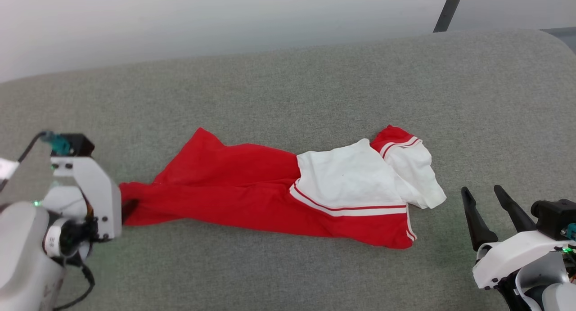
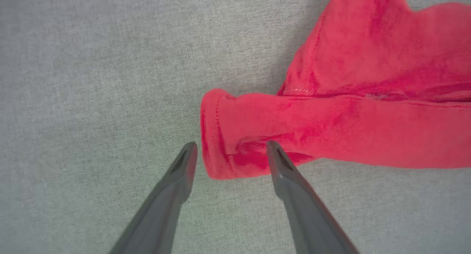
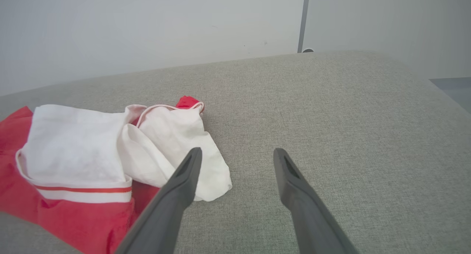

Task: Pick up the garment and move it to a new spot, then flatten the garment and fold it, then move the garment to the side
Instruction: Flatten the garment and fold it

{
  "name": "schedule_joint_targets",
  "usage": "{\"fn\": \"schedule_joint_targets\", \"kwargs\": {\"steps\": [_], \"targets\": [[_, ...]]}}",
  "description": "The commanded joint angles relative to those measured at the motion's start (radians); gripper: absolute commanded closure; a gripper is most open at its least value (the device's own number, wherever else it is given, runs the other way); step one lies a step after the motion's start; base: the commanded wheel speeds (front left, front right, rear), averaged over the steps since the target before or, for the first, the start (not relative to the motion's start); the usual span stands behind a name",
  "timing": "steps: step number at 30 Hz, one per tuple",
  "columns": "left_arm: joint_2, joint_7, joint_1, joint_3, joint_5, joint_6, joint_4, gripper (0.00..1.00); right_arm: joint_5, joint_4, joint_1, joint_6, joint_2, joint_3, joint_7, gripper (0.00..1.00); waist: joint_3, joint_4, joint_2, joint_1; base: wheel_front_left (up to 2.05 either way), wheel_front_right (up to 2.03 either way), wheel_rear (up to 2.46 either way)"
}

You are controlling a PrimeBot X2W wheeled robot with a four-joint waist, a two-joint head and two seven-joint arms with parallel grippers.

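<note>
The garment (image 1: 270, 189) lies on a grey cushion (image 1: 288, 90); left pincer (image 2: 232, 145) spread astride its end, right pincer (image 1: 480, 188) spread nearby.

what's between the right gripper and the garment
Nothing: in the head view a bare strip of grey fabric surface separates the right gripper from the garment and its white sleeve end.

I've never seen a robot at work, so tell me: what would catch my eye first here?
The bright red garment with white striped sleeve parts lies crumpled across the middle of the grey cushioned surface. The left claw stands open astride its red end at the left, and the right claw sits open beside the white end, apart from it.
</note>
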Motion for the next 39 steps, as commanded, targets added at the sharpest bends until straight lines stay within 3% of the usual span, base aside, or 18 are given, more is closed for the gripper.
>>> {"fn": "schedule_joint_targets", "kwargs": {"steps": [1,8,21,39], "targets": [[0.001,0.013,-0.024,-0.008,0.008,0.006,-0.026,0.00,0.009,-0.004,0.014,-0.001,0.003,-0.005,-0.001,0.00,0.001,0.001,-0.0001,0.0000,0.00,0.00,0.00],[-0.013,0.019,-0.059,-0.031,0.008,-0.018,-0.156,0.00,0.014,0.004,0.008,-0.001,0.009,0.002,-0.012,0.00,-0.001,-0.004,-0.0001,0.0000,0.00,0.00,0.00],[-0.137,0.068,-0.094,-0.113,-0.035,-0.029,-0.337,0.00,0.020,0.029,-0.010,-0.001,0.012,0.026,-0.059,0.00,0.010,-0.062,-0.0001,0.0000,0.00,0.00,0.00],[-0.222,0.006,-0.162,-0.158,-0.027,-0.062,-0.224,0.00,0.041,0.105,-0.054,-0.001,0.041,0.071,-0.123,0.00,0.089,-0.178,-0.0001,0.0000,0.00,0.00,0.00]]}}
